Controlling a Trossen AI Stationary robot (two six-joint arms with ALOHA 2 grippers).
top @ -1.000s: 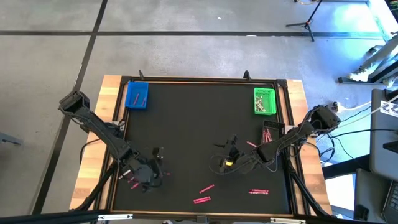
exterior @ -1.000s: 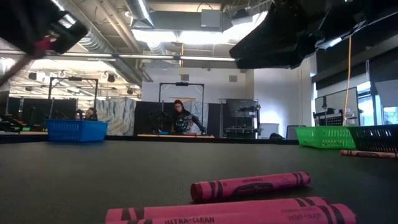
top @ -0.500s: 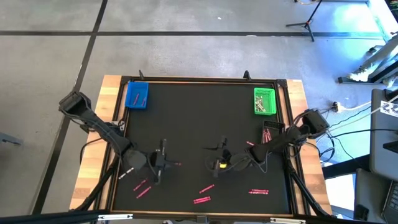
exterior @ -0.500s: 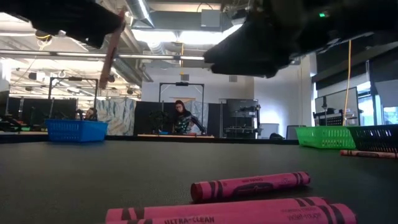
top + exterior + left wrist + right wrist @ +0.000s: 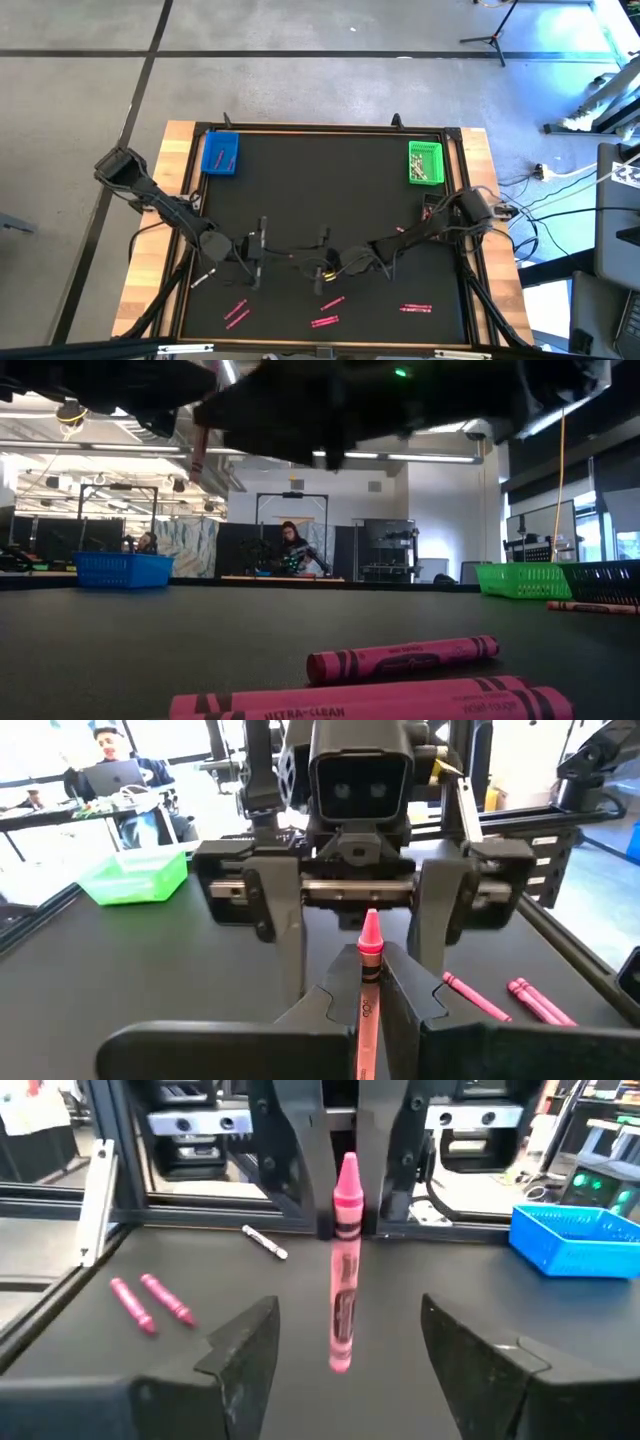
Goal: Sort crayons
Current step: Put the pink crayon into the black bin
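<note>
The left gripper [image 5: 262,262] is pinching a pink crayon [image 5: 366,982] between closed fingers above the black table [image 5: 320,190], toward seven o'clock of the mat's middle; the wrapper print cannot be read. The right gripper [image 5: 322,268] is facing it at about six o'clock, fingers [image 5: 245,1342] spread wide to either side of that crayon without touching it. Loose pink crayons [image 5: 326,312] are lying near the six o'clock edge; in the low view the nearest wrapper [image 5: 300,710] is showing "ULTRA-CLEAN". The blue tray [image 5: 220,153] is sitting at eleven o'clock, the green tray [image 5: 425,162] at two o'clock.
</note>
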